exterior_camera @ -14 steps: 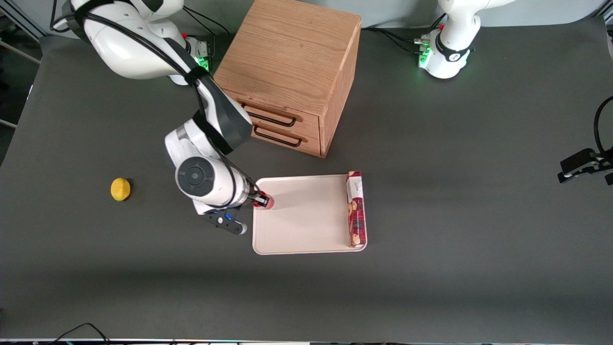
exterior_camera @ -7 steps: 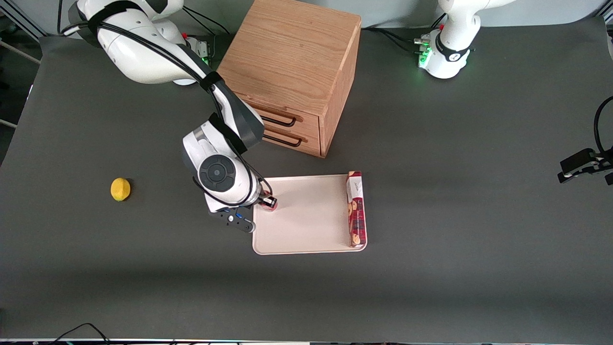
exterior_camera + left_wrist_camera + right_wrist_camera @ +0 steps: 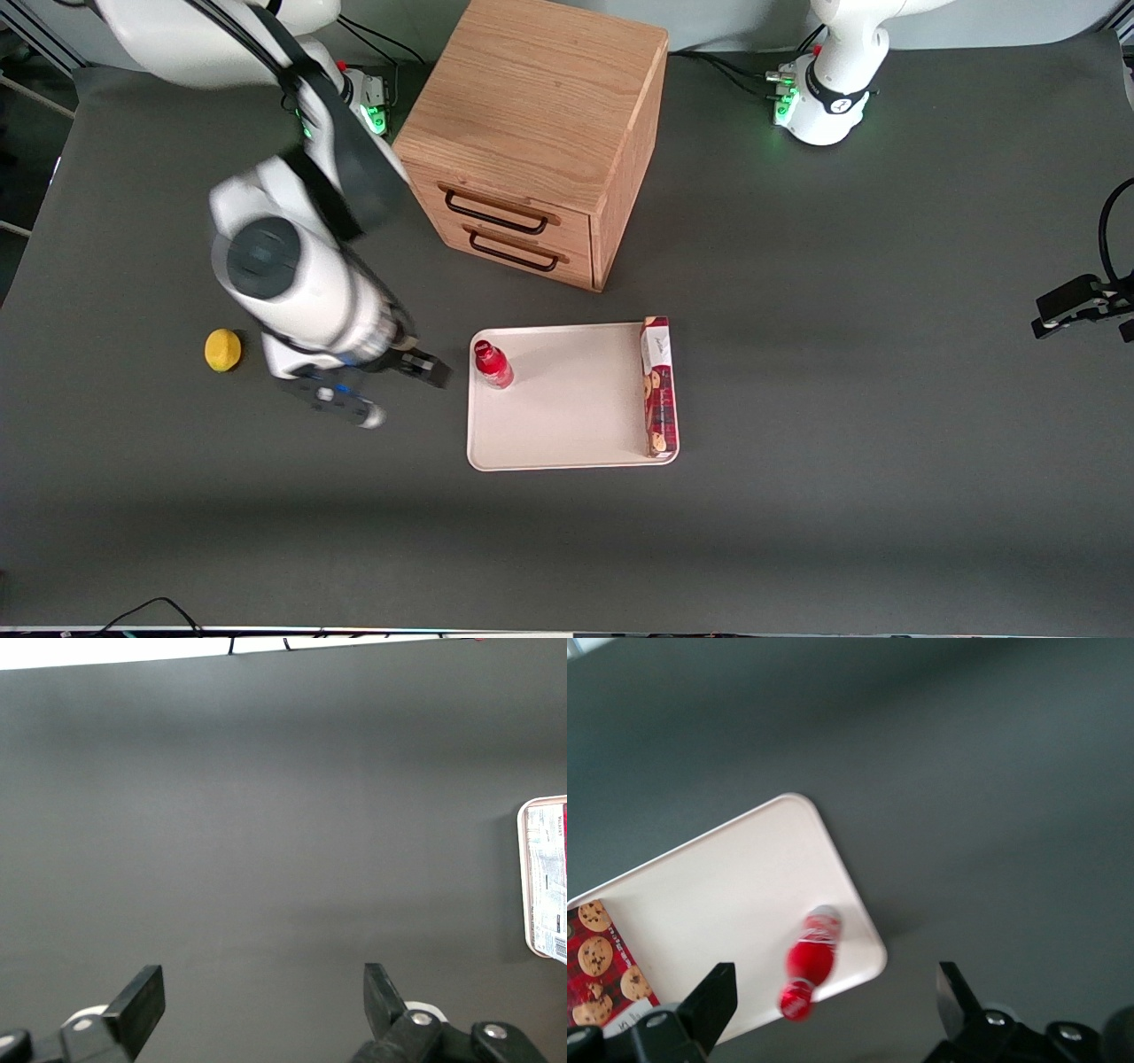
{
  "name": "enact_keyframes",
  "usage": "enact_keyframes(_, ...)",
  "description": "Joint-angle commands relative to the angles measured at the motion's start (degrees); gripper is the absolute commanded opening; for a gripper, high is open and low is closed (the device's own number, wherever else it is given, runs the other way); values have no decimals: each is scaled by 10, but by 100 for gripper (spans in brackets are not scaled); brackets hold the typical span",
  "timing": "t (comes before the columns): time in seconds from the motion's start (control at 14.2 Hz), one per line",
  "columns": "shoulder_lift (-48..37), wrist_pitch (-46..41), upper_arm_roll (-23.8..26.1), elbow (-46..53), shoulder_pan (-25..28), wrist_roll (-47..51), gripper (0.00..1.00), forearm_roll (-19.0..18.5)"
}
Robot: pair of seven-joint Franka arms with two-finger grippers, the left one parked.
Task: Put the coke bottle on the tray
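A small glossy red coke bottle (image 3: 492, 364) with a red cap stands upright on a flat cream tray (image 3: 567, 416), close to the tray's corner nearest the wooden drawer cabinet (image 3: 540, 142) and toward the working arm's end of the worktop (image 3: 842, 372). Its long axis points straight up; nothing touches it. In the right wrist view the coke bottle (image 3: 810, 957) stands just inside the tray's (image 3: 718, 912) rounded corner, close to the rim.

Along the tray's edge toward the parked arm's end lies a long red-and-white cookie box (image 3: 657, 386), well apart from the bottle.

The gripper (image 3: 416, 365) hangs above bare worktop just beside the tray, toward the working arm's end, and holds nothing. Its two dark fingers (image 3: 709, 1001) are spread wide, with the bottle showing in the gap between them from above. The bottle lies sideways from the gripper, toward the tray's middle, at about the same nearness to the front camera.

A yellow lemon (image 3: 222, 350) rests on the worktop, well apart from the tray, toward the working arm's end.

Judging by how things lie, the placing looks done; any coming move should lead away from the bottle so as not to knock it.
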Motion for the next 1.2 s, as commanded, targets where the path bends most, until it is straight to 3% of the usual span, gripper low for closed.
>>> enact_keyframes(0.0,-93,-82,-8,-29,-41,-102,100,4)
enact_keyframes(0.14,-135,-110,-24,-53,-75,-182,100,4)
enact_keyframes(0.21,-162,-105,-55,-83,-76,-223,100,7)
enact_keyframes(0.49,-250,-2,-138,-238,-76,-330,100,30)
enact_keyframes(0.64,-252,-2,-146,-240,-77,-338,100,36)
enact_keyframes(0.78,-247,-3,-182,-226,-73,-343,100,82)
enact_keyframes(1.13,-247,-13,-187,-222,-72,-343,100,83)
